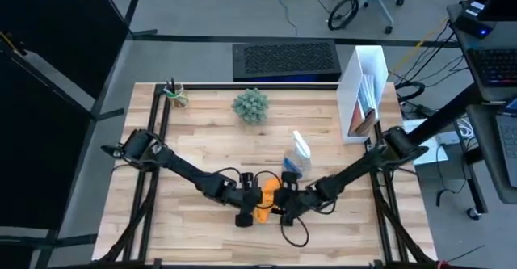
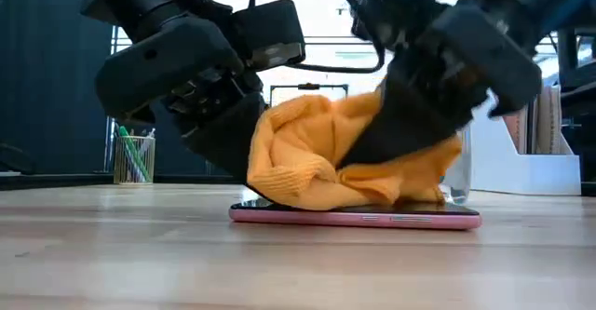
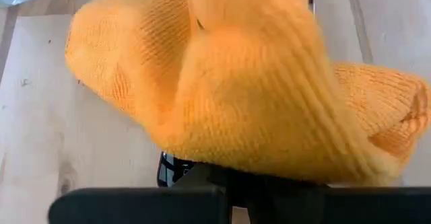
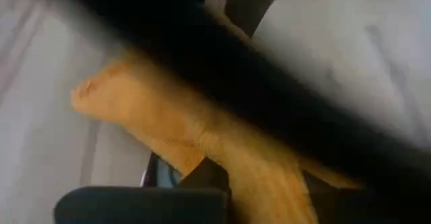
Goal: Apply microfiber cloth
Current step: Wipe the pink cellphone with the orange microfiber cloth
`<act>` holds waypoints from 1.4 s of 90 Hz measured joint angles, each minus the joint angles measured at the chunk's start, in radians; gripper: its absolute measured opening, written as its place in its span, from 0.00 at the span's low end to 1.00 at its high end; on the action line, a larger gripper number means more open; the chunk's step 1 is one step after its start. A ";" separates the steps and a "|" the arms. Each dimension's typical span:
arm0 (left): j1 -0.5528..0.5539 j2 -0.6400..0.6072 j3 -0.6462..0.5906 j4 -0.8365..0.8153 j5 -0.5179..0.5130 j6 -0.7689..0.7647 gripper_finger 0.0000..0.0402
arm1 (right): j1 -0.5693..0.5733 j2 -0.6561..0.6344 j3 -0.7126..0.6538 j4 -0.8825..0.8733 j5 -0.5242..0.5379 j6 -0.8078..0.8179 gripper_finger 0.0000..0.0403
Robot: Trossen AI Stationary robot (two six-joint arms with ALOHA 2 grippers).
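The cloth (image 2: pixel 349 156) lies bunched on the phone (image 2: pixel 354 218), near centre of the table (image 1: pixel 202 136); right gripper (image 2: pixel 396 147) is clamped on it; left gripper (image 2: pixel 228 142) beside it, fingers' state unclear; press flat, wipe evenly, steadying the phone.

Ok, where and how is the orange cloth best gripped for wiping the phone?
Probably grip the microfiber cloth at its raised, bunched hump, coming from above: it lies crumpled on the flat smartphone, so the hump gives a pincer folds to pinch, clear of the glass.
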State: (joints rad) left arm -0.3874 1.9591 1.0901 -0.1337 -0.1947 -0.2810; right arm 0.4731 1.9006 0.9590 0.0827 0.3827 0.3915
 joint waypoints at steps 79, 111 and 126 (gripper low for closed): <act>0.015 -0.166 0.096 -0.141 -0.132 0.109 0.01 | 0.264 -0.131 -0.002 -0.282 0.018 0.300 0.02; 0.111 -0.050 0.061 -0.224 0.021 0.076 0.01 | 0.200 -0.004 0.004 -0.218 0.084 0.349 0.02; 0.075 -0.039 0.064 -0.225 0.089 0.001 0.01 | 0.189 -0.014 0.002 -0.264 0.127 0.306 0.02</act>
State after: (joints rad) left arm -0.3121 1.9201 1.1538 -0.3587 -0.1057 -0.2805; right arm 0.6617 1.8867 0.9613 -0.1816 0.5094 0.6971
